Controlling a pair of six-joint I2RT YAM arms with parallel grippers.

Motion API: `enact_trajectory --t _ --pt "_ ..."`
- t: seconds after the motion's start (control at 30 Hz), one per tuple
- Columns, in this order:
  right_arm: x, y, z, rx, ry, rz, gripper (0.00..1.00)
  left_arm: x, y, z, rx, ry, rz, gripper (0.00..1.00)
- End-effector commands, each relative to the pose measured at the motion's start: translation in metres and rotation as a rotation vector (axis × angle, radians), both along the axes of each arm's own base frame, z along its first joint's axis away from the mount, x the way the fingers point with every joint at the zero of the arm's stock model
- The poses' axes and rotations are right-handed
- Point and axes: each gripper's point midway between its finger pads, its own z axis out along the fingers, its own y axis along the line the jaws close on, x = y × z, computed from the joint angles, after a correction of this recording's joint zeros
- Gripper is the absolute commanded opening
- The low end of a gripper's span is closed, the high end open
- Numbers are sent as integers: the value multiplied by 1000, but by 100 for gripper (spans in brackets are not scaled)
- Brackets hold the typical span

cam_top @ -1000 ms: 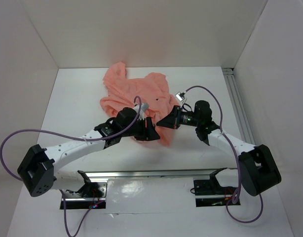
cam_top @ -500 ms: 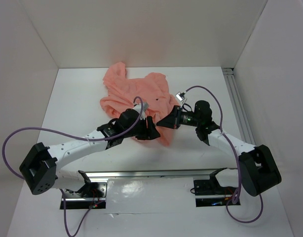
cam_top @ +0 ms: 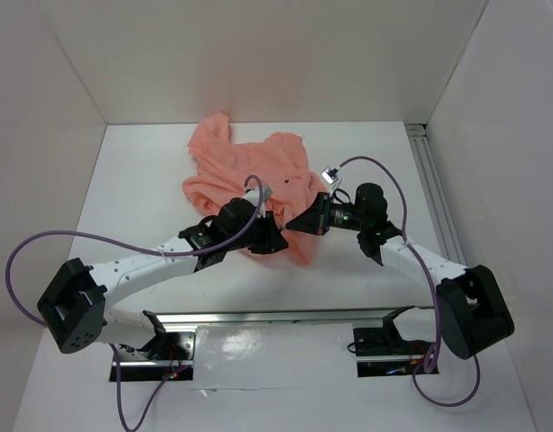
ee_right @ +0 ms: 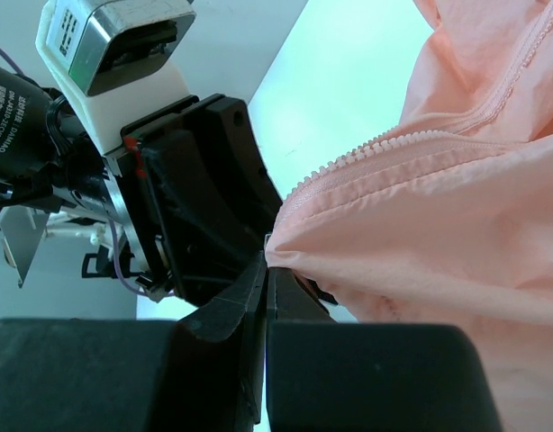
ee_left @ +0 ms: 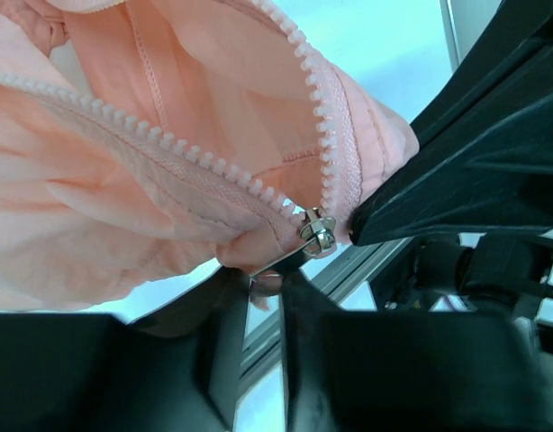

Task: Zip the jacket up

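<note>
The salmon-pink jacket (cam_top: pixel 249 166) lies crumpled at the middle back of the table. Its lower end is lifted between my two grippers. In the left wrist view two rows of pale zipper teeth (ee_left: pixel 312 99) run down to a metal slider (ee_left: pixel 318 231). The slider's pull hangs down between the fingers of my left gripper (ee_left: pixel 266 283), whose jaws stand narrow around it. My right gripper (ee_right: pixel 266 265) is shut on the jacket's bottom edge just beside the slider. In the top view the left gripper (cam_top: pixel 269 241) and right gripper (cam_top: pixel 294 223) nearly touch.
An aluminium rail (cam_top: pixel 436 193) runs along the table's right side and another rail (cam_top: pixel 276 317) along the near edge. White walls enclose the table. Purple cables (cam_top: pixel 42 247) loop off both arms.
My left gripper's jaws have narrowed onto the zipper pull, and that arm has edged slightly toward the jacket's lower end. The right arm has held still.
</note>
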Motion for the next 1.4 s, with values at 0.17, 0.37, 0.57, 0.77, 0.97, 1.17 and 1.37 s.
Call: enact_trajectory --t 0.17,0.37,0.57,0.77,0.97,1.17,1.37 --pt "2 -2 14 9 -61 -12 0 4 -9 28 -37 -37 -14 18" --pt "4 -2 9 -8 -71 -9 0 -1 -11 38 -43 -2 -28 16" --pt "2 -3 5 -29 -82 4 0 -10 -17 42 -74 52 -80 2" --pt "0 -4 0 -52 -75 9 0 -4 -15 47 -94 75 -79 0" --pt "0 -5 4 -52 -91 9 0 3 -12 61 -104 75 -85 0" --pt "1 -5 2 -60 -91 2 0 3 -14 61 -143 127 -135 0" --pt "-1 -6 1 -71 -96 4 0 10 -8 61 -165 164 -123 0"
